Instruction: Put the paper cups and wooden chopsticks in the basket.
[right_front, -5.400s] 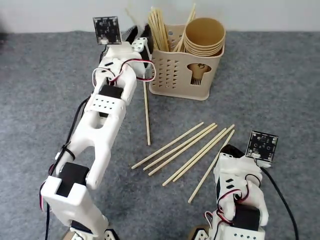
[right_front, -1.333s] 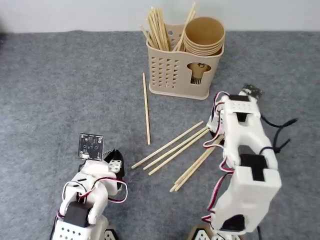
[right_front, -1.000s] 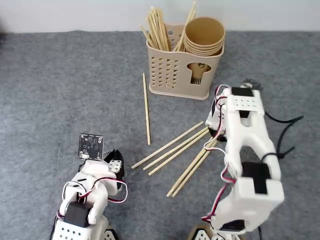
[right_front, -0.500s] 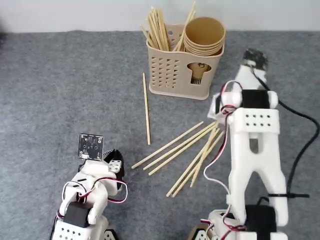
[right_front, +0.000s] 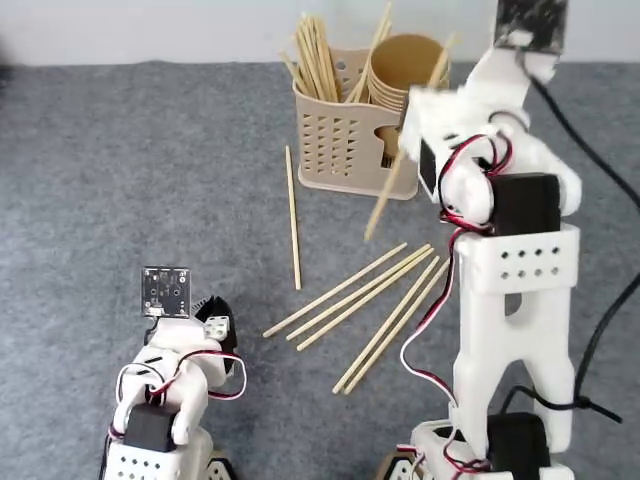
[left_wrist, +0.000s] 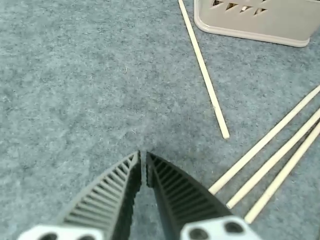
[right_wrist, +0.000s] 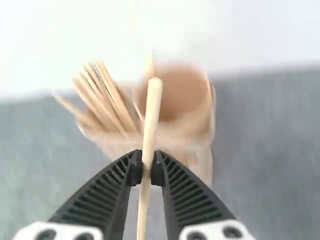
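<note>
A beige slotted basket (right_front: 352, 140) stands at the back of the grey mat, holding stacked paper cups (right_front: 405, 68) and a bundle of chopsticks (right_front: 318, 52). My right gripper (right_wrist: 145, 169) is shut on one wooden chopstick (right_wrist: 151, 107), held in the air in front of the basket (right_wrist: 120, 135) and cups (right_wrist: 180, 95). From above, that chopstick (right_front: 386, 192) slants down past the basket's front. My left gripper (left_wrist: 144, 161) is shut with nothing in it, low over the mat near the front left (right_front: 212, 318).
One loose chopstick (right_front: 292, 215) lies left of the basket, also in the left wrist view (left_wrist: 202, 70). Several more chopsticks (right_front: 372, 296) lie fanned out mid-mat beside the right arm's base. The mat's left half is bare grey felt.
The right arm rose from the loose pile and swung back toward the basket, carrying one chopstick up with it. The left arm has barely shifted.
</note>
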